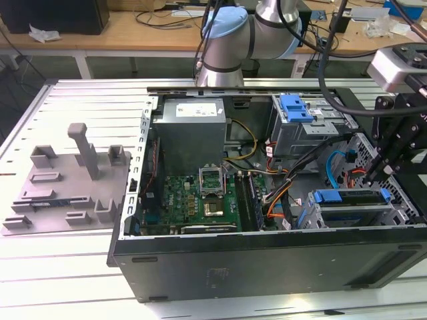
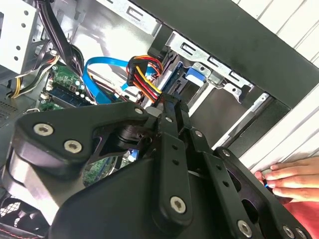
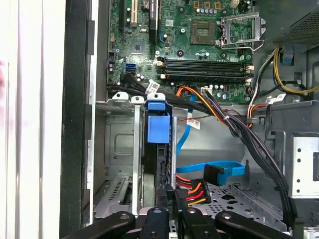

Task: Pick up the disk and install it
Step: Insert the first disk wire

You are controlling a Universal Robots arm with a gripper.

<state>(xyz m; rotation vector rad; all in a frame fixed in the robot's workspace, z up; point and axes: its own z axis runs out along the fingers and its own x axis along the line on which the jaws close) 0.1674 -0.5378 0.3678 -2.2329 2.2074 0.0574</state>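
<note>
Disk (image 3: 158,127) sits edge-up in the bay (image 3: 119,144) at the case (image 1: 267,257) front, blue tab showing. Gripper (image 3: 170,199) is at its rear end, fingers (image 3: 161,201) together. To seat it well: push straight along the rails, keeping clear of pwr/SATA cables (image 3: 192,191). No legible print.

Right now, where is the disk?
The disk stands on edge in the drive bay of the open computer case, at the exterior view's right, beside the blue cable; the gripper is close over it.
</note>
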